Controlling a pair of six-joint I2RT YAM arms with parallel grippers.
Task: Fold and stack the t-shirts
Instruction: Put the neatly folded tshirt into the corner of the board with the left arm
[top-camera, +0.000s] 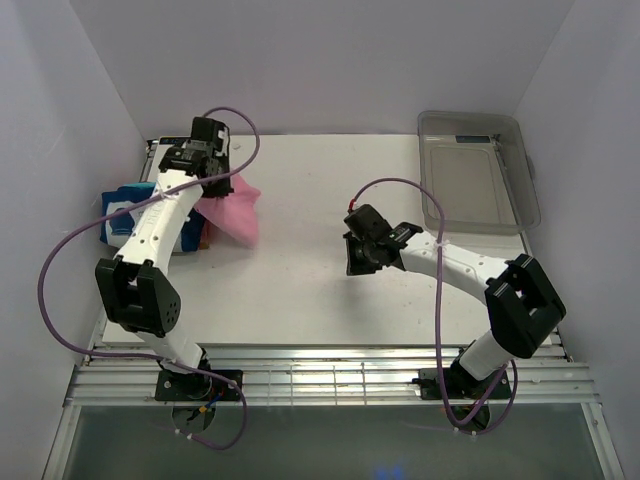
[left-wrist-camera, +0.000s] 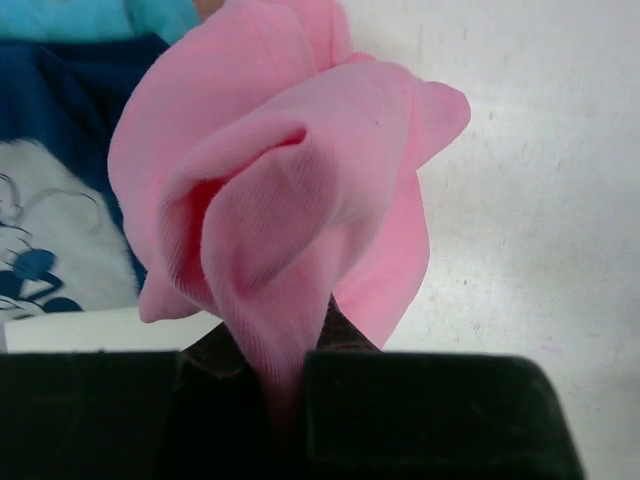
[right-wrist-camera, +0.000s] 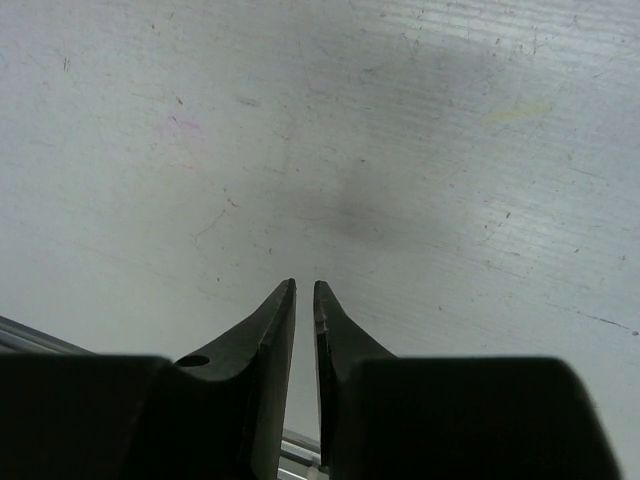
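Over at the white table (top-camera: 300, 300), folding's only partly done

Closest, right gripper (right-wrist-camera: 305, 288) hangs over it, jaws a crack apart, holding nothing. Further back, left gripper (left-wrist-camera: 285, 375) pinches the bunched plain pink cloth t-shirt (left-wrist-camera: 300, 180) beside the folded stack of tees (top-camera: 122, 205), blue cartoon-print one on top. Spreading, folding, stacking remain, I reckon. Clear plastic bin (top-camera: 528, 190) far right, nothing's blocking.

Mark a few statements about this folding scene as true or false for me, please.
1. The left gripper pinches the pink t-shirt. True.
2. The right gripper holds a shirt. False: it holds nothing, with its jaws a narrow gap apart over the bare table.
3. The pink t-shirt lies in the clear plastic bin. False: it hangs bunched at the left, far from the clear plastic bin.
4. The blue t-shirt beside it bears a white cartoon print. True.
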